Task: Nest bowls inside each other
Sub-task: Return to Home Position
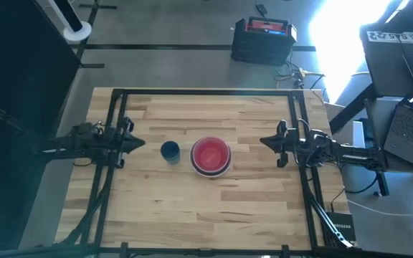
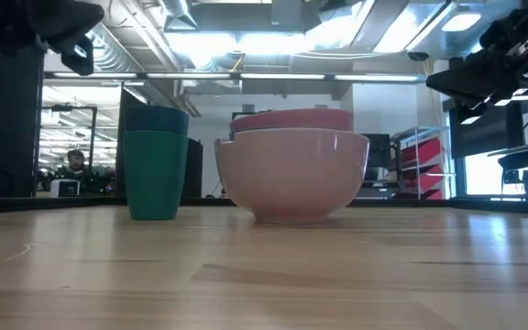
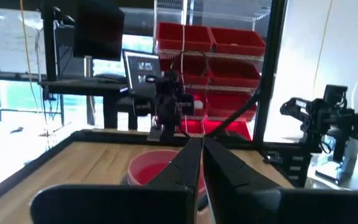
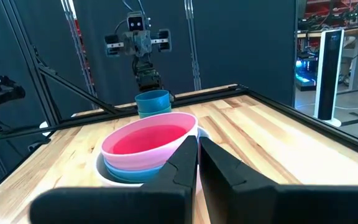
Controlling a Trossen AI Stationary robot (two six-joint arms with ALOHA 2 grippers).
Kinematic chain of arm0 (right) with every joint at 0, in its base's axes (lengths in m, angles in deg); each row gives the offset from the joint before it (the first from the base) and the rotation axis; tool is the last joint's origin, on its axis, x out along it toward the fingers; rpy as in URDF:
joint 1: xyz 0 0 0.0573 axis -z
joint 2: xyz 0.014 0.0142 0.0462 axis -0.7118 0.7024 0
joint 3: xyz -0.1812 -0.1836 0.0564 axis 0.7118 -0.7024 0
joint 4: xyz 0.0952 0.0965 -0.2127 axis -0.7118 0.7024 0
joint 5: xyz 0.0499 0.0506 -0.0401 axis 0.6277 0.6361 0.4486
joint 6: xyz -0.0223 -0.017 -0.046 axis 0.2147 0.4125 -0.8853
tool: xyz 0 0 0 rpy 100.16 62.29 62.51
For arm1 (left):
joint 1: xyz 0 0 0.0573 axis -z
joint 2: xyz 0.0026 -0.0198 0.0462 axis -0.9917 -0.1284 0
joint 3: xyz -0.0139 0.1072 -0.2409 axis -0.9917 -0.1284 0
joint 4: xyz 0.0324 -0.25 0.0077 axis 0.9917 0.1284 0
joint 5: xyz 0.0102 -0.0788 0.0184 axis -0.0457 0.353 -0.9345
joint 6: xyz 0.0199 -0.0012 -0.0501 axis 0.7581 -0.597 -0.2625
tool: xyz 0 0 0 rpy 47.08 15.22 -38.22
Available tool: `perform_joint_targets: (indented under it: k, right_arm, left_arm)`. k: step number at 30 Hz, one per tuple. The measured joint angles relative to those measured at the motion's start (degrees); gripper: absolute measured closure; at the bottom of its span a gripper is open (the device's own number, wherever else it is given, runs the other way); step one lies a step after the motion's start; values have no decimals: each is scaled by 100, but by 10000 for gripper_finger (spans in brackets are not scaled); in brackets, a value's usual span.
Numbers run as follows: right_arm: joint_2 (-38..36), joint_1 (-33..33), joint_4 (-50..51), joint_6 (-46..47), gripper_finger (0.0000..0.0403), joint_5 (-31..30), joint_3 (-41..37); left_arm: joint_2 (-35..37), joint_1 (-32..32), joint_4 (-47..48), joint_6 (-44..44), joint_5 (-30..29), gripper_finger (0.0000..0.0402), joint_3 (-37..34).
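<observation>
A stack of nested bowls (image 1: pixel 211 155) stands at the table's middle: a red one inside a pink one (image 4: pixel 148 140), a light blue rim (image 4: pixel 129 172) below it, and a white bowl (image 2: pixel 291 174) outermost, resting on its base. Just left of the stack stands a small deep teal cup (image 2: pixel 154 174) with a darker blue one (image 2: pixel 157 119) nested in it. My left gripper (image 1: pixel 140 143) hovers shut to the left of these, pointing at them. My right gripper (image 1: pixel 264 141) hovers shut to the right of the stack. Neither touches anything.
Black frame rails (image 1: pixel 113 129) run along the table's left, right and far sides. Bare wood lies in front of and behind the bowls. Beyond the far edge a black and red crate (image 1: pixel 262 39) sits on the floor; laptops (image 1: pixel 407 122) stand to the right.
</observation>
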Motion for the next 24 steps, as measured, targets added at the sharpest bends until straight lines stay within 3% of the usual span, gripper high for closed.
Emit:
perform_joint_targets:
  k: [12, 17, 24]
  right_arm:
    - [3, 0, 0, -1, 402, -23, -2]
    - [2, -2, 0, 0, 402, -26, -2]
    - [2, 0, 0, -2, 402, -27, -2]
  left_arm:
    - [-8, 4, -943, 25, -184, 402, -933]
    - [-4, 9, -198, 263, -176, 402, -931]
    - [-4, -138, -105, 654, -378, 402, -929]
